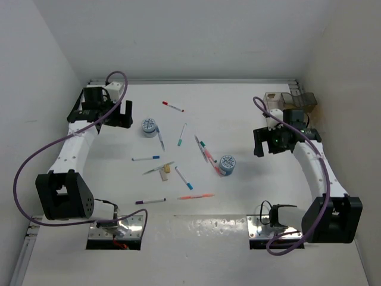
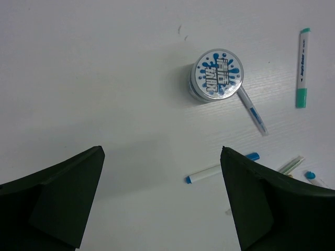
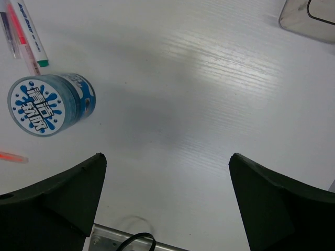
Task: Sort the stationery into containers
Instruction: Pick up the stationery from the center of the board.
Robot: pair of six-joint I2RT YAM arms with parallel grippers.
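The left gripper (image 1: 116, 118) hangs over the far left part of the table (image 1: 238, 107). Its jaws are spread wide and nothing is between them. In the left wrist view its fingers (image 2: 57, 204) frame bare white surface and part of a blue-capped pen lying on it. Ahead of them lies the left roll (image 2: 216, 76), and a thin blue-tipped pen (image 2: 253, 111) touches its edge. A teal pen (image 2: 302, 68) lies apart, to the right.

The right gripper (image 1: 269, 146) is on the right side, also wide open and holding nothing. The right roll (image 3: 49, 104) lies to the left of its fingers (image 3: 277, 209), not touching them, and a few pens (image 3: 26, 31) lie just beyond this roll.

The other stationery is scattered in the middle of the table, between the two arms. There is a red-capped pen (image 1: 172, 106) at the far side, an orange pen (image 1: 196, 196) and a purple-capped pen (image 1: 150, 202) at the near side, and a small tan block (image 1: 167, 169) beside one more pen; whether they touch, I cannot tell.

The containers (image 1: 297, 100) stand at the far right corner, just behind the right gripper.
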